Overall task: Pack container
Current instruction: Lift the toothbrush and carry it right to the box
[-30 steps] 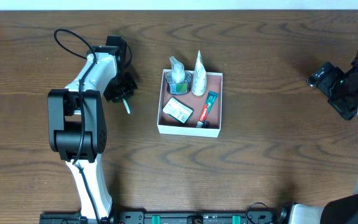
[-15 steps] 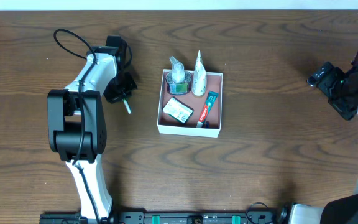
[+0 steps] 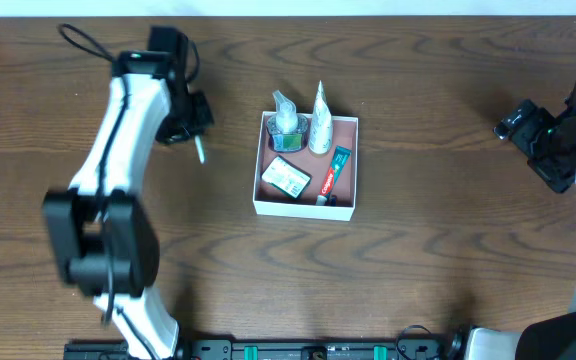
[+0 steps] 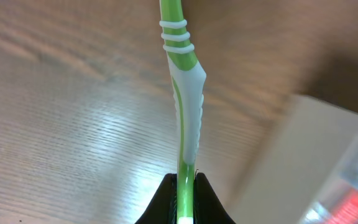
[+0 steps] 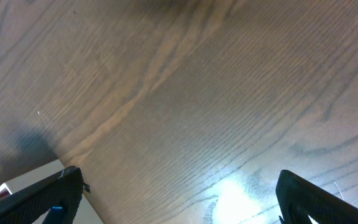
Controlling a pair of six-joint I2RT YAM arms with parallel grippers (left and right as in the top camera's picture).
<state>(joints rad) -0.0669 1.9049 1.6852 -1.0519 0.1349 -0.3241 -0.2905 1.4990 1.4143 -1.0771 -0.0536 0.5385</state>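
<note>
The container (image 3: 304, 207), a square shallow box with white walls and a reddish-brown inside, sits mid-table in the overhead view; its white wall shows blurred in the left wrist view (image 4: 303, 162). Inside are two small bottles (image 3: 303, 125), a toothpaste tube (image 3: 335, 170) and a green-white packet (image 3: 287, 176). My left gripper (image 3: 194, 125) is shut on a green-and-white toothbrush (image 4: 185, 106), held above the table left of the container; the brush also shows in the overhead view (image 3: 202, 150). My right gripper (image 3: 526, 122) is open and empty at the far right, its fingers apart (image 5: 179, 193).
Dark wood table (image 3: 418, 260) all around the container. The left arm's black cable (image 3: 78, 40) loops at the upper left. A corner of the container (image 5: 17, 180) shows at the lower left of the right wrist view.
My left arm has swung up and away from the table's front, lifting the toothbrush slightly toward the far side. The right arm and the container have not moved.
</note>
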